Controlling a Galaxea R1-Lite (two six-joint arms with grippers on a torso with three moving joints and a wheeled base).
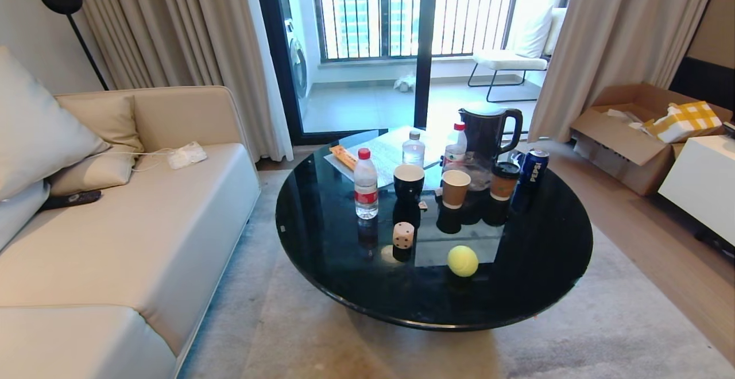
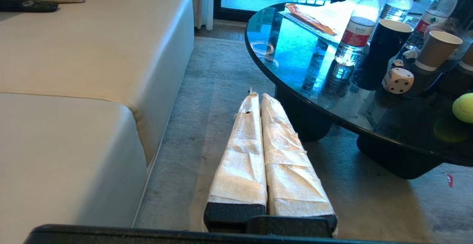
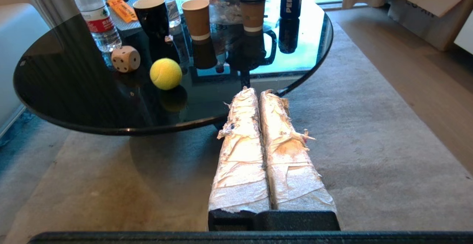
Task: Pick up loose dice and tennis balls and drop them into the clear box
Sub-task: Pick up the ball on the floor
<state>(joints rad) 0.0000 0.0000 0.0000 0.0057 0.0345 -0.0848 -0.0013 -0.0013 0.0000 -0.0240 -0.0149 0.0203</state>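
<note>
Beige sofa (image 1: 115, 224) left, grey rug (image 1: 603, 321), curtains (image 1: 620, 40) w/ bright balcony door (image 1: 402, 40) behind.

**Colours on and around the table**

Round glossy black glass table (image 1: 534, 287). Beige cube die (image 1: 403, 235) w/ dark pips; fuzzy yellow-green tennis ball (image 1: 463, 260). Clear water bottle (image 1: 366, 184), red cap & label. Black mug (image 1: 409, 181), white inside. Brown paper cup (image 1: 456, 188). Blue Pepsi can (image 1: 534, 166) (white lettering). Cream leather sofa (image 1: 138, 235). Yellow-white checked cloth (image 1: 686, 120).
</note>
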